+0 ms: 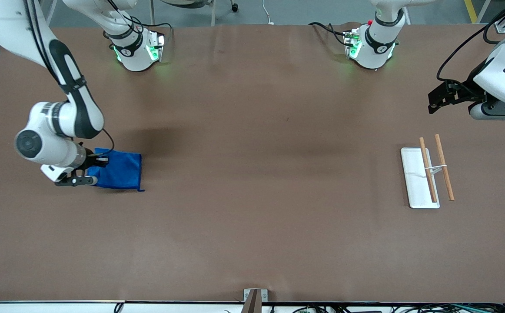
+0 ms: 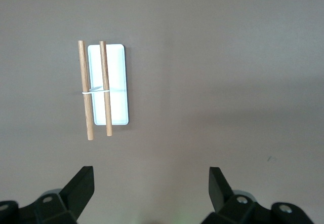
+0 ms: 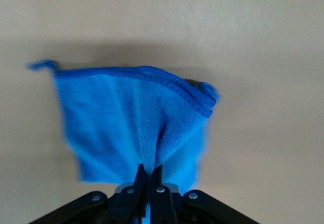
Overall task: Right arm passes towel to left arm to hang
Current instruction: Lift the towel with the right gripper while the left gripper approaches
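A white tray [image 1: 414,182] lies at my left arm's end of the worktop [image 1: 252,217], with two wooden sticks [image 1: 444,171] joined by a white band; one lies across the tray and one just beside it. Nothing sits between it and the towel [image 1: 120,170], which lies well apart at my right arm's end. My right hand [image 1: 88,171] is pinched tight on the towel's edge, and the blue cloth bunches up there. My left hand [image 1: 431,101] is wide open, holds nothing, and waits above its end of the brown worktop.
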Robot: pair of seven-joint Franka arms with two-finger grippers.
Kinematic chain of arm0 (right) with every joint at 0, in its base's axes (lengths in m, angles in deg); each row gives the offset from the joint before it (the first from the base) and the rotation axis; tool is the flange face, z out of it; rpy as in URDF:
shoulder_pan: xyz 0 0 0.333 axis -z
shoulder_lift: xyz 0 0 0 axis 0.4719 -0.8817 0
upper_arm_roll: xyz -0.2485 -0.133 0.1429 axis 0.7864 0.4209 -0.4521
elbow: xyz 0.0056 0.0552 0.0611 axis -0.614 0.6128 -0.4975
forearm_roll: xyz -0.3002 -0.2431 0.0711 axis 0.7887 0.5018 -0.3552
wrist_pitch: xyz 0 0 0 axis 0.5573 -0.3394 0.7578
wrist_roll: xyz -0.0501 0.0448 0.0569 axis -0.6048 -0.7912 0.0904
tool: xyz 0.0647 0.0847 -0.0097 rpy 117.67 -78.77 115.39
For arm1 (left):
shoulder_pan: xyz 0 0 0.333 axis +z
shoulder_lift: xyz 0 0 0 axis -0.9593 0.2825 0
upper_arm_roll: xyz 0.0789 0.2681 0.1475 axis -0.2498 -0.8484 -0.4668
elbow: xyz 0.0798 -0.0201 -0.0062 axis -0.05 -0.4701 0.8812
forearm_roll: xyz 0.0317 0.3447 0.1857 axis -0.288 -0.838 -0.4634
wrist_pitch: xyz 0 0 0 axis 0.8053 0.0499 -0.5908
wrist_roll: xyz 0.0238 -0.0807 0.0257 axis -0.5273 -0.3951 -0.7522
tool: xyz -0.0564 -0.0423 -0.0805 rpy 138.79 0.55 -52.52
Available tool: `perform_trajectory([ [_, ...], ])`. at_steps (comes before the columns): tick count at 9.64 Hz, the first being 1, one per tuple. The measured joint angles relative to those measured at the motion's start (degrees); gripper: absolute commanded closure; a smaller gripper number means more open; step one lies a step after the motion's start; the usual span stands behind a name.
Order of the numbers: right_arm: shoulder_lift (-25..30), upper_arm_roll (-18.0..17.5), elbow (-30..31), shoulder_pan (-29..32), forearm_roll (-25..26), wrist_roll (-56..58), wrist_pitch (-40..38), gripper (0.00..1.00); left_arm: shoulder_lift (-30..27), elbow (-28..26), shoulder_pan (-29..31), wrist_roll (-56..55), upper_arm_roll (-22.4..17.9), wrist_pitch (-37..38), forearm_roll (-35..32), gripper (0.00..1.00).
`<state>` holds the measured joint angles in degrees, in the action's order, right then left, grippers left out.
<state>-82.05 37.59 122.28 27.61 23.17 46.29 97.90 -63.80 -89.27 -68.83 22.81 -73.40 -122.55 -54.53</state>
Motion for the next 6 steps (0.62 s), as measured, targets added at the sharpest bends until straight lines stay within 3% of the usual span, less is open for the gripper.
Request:
perform_trajectory([
  [3, 1.51, -4.1, -11.82, -0.38, -0.08, -4.08, -14.31, 1.0, 0.72, -0.01, -0.24, -0.1, 0.17, -0.48, 3.61, 0.0],
  [6, 1.42, -15.38, -15.83, -1.05, -0.95, -13.53, -15.89, 1.0, 3.72, -0.12, -1.33, -0.14, 1.79, -2.51, 6.44, 0.0],
])
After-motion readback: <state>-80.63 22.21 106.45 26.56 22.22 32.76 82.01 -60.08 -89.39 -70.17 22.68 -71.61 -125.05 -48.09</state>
